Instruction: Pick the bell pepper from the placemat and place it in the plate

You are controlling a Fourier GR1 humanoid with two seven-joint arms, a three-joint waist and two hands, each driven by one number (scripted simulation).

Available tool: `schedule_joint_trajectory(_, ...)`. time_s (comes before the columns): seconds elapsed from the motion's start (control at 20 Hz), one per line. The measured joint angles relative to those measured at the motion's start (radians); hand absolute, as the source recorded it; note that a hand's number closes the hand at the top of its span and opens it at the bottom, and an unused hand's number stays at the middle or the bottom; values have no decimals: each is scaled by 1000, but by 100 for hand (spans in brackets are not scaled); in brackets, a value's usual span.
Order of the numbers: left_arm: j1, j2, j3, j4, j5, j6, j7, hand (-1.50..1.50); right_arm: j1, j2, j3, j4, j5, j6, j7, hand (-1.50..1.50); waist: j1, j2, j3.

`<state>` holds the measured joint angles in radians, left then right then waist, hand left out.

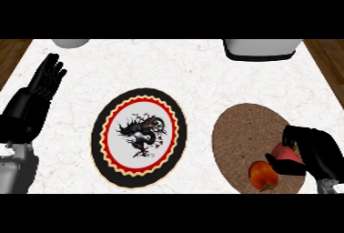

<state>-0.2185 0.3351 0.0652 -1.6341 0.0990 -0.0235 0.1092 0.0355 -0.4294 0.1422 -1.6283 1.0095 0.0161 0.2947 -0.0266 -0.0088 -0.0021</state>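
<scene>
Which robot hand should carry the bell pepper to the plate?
Right. The right robot hand is already over the placemat with fingers curled round the red bell pepper. The plate sits just beside the mat. The left robot hand rests open at the far left edge.

White marbled counter (201, 73), wooden floor (13, 50) either side, two white vessels (cut off) at the far edge (70, 43) (260, 49)

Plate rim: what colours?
The plate has a black outer rim, then red and cream scalloped rings; the head view shows it.
</scene>
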Motion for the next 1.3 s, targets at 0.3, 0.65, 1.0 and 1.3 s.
schedule_joint_trajectory(0.3,-31,6,9,14,5,-13,9,0,47,25,35,-269,-116,28,-80,150,4,3,1)
schedule_joint_trajectory(0.65,-33,-16,-5,22,-18,-6,-4,0,45,132,151,-526,-197,97,-20,150,16,5,1)
schedule_joint_trajectory(1.0,-39,-22,9,35,-18,-33,-14,0,-145,286,298,-542,-140,207,170,150,29,8,1)
schedule_joint_trajectory(1.3,-60,-33,13,43,-24,-34,0,0,-362,395,390,-331,-160,122,290,150,37,10,1)
